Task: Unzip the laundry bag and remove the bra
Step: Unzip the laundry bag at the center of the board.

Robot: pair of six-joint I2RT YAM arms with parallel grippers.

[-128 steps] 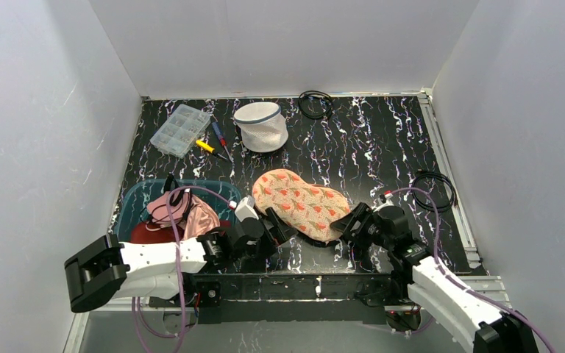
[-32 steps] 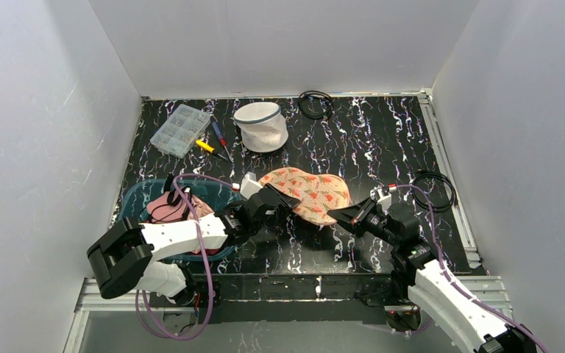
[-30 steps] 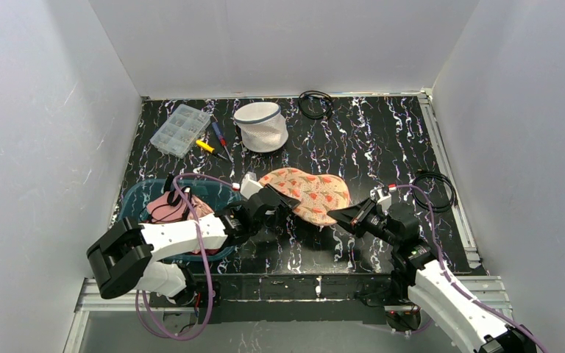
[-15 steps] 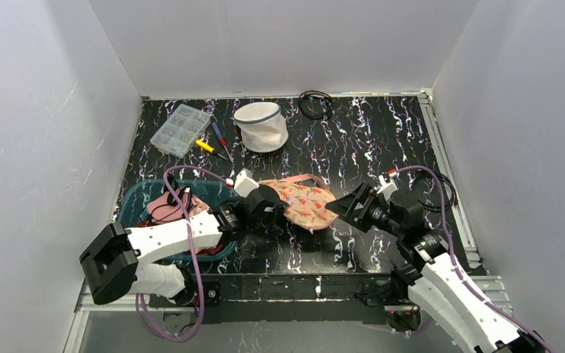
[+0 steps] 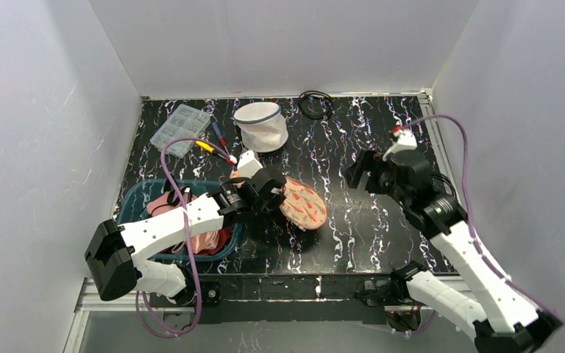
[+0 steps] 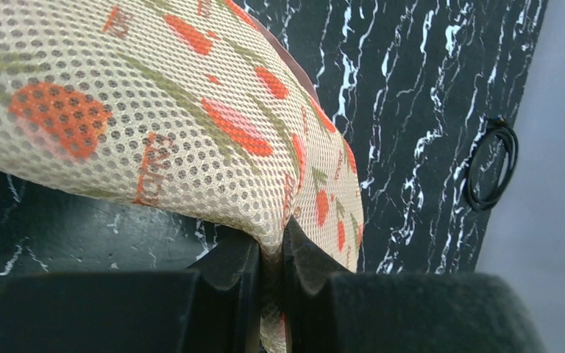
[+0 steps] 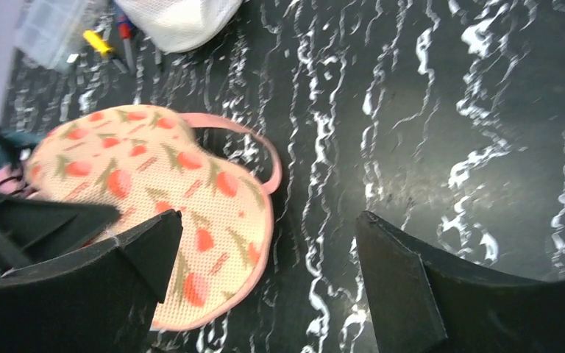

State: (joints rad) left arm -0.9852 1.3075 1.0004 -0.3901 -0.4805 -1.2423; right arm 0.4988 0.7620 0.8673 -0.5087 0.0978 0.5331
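Observation:
The laundry bag [image 5: 261, 126], a white mesh drum with blue-grey trim, stands at the back of the table, and its edge shows in the right wrist view [image 7: 180, 15]. The bra [image 5: 303, 206], cream mesh with red tulips and pink trim, hangs folded near the table's middle. My left gripper [image 5: 274, 193] is shut on the bra's edge, and the fabric [image 6: 154, 132] is pinched between the jaws of the left gripper [image 6: 272, 239]. My right gripper [image 5: 357, 175] is raised to the right, apart from the bra [image 7: 154, 191]. The right gripper [image 7: 268, 217] stands open and holds nothing.
A teal basin [image 5: 136, 202] holding pink and red clothes [image 5: 191, 209] sits at the front left. A clear parts box [image 5: 180, 129] and screwdrivers [image 5: 217, 143] lie at the back left. Black cable coils lie at the back [image 5: 315, 103] and the right edge [image 5: 445, 187].
The right gripper opened, let go of the bra, then rose and swung back to the right. The left gripper shut on the bra and carried it left so that it folded.

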